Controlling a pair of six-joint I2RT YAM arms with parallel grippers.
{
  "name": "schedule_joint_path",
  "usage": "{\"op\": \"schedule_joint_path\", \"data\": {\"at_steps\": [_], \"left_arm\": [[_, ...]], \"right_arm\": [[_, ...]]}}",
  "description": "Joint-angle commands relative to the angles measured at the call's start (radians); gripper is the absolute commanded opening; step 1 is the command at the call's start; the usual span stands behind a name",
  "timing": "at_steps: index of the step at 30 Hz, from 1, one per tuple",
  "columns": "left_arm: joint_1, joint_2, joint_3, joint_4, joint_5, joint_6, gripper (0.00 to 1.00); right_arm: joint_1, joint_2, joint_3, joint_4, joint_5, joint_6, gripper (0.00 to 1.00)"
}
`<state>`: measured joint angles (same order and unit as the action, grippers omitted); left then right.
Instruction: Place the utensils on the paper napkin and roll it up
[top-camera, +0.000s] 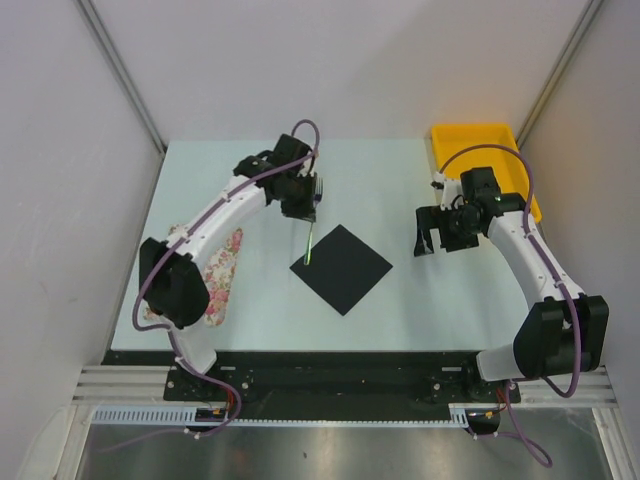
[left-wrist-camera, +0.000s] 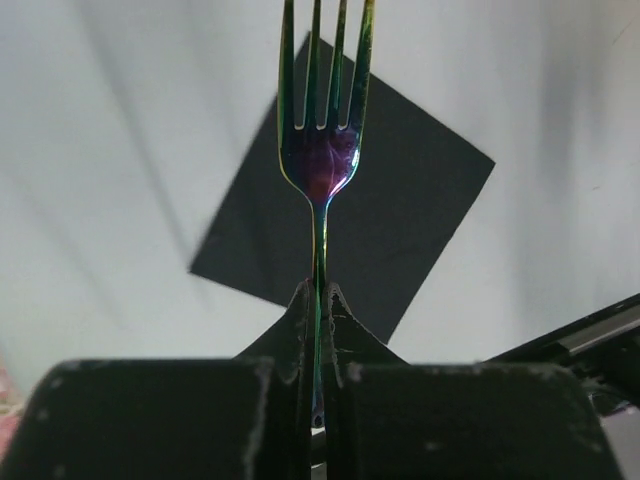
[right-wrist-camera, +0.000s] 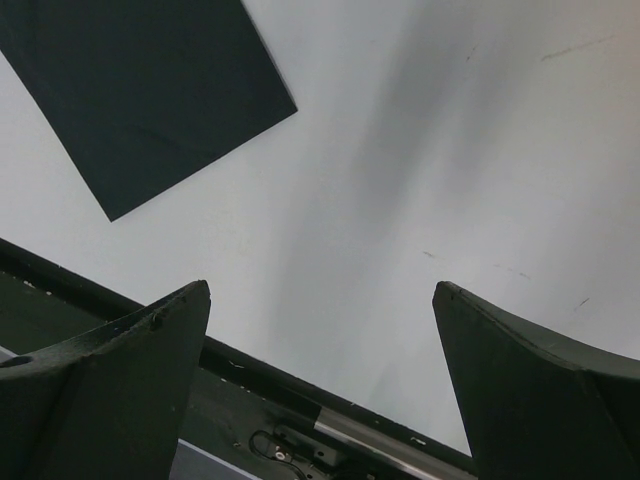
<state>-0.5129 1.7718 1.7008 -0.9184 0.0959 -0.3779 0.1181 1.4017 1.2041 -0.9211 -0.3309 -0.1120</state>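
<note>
I'm clamping the fork (left-wrist-camera: 320, 160) in my left gripper (left-wrist-camera: 318, 298) (right gripper (right-wrist-camera: 322, 288) gaping, empty); next, lowering it onto the paper napkin (left-wrist-camera: 430, 200).

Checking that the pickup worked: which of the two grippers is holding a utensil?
The left gripper: it is shut on the fork, pinching its handle. The right gripper stands wide open with nothing between its fingers.

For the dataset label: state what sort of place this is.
Probably a robot lab test cell, not a dining room: plain white walls box in a pale table, the left arm and right arm are bolted at its near edge, and a yellow bin sits in the far corner.
</note>
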Motion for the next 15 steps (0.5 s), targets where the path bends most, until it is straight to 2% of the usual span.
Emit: {"op": "schedule_joint_path", "data": {"at_steps": [1,5,9,15], "left_arm": [[-0.039,0.084,0.057,0.102,0.002,-0.190,0.00],[-0.085,0.193,0.091,0.148,-0.051,-0.295,0.00],[-0.145,0.291,0.131,0.156,-0.093,-0.309,0.00],[-0.190,0.351,0.138,0.207,-0.139,-0.349,0.00]], "right_arm": [[-0.006,-0.023,0.037,0.022,-0.023,0.028,1.00],[-0.011,-0.017,0.028,0.039,-0.025,0.032,1.00],[-0.015,-0.001,0.023,0.047,-0.036,0.040,1.00],[-0.015,-0.015,0.000,0.059,-0.048,0.044,1.00]]}}
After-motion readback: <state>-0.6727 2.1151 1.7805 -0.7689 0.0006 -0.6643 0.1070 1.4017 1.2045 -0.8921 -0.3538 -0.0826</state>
